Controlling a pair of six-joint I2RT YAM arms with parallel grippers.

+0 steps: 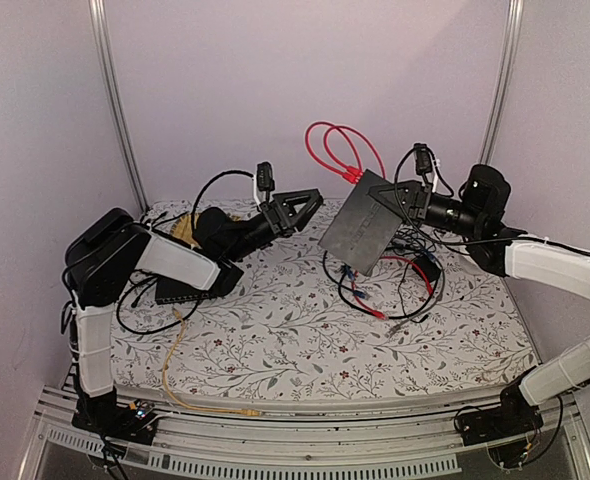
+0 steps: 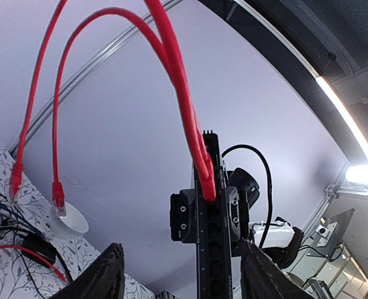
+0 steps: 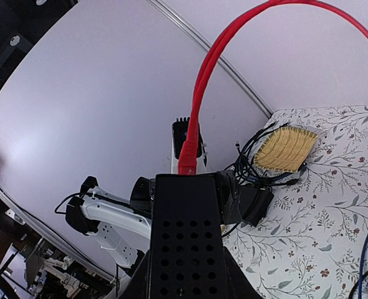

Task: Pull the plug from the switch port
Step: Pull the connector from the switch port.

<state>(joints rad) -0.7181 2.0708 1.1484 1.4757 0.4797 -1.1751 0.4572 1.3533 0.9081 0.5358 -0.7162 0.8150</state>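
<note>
Clamping the switch (image 1: 360,232) aloft in our right gripper (image 1: 395,197), we hold our left gripper (image 1: 299,206) wide at its nine o'clock; plug (image 2: 208,187) seated.

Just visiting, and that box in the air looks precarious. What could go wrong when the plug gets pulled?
The switch hangs in the right jaws alone by one edge; a tug could twist it loose. Two red cables crowd the plug, so the left jaws might pinch the wrong one.
</note>
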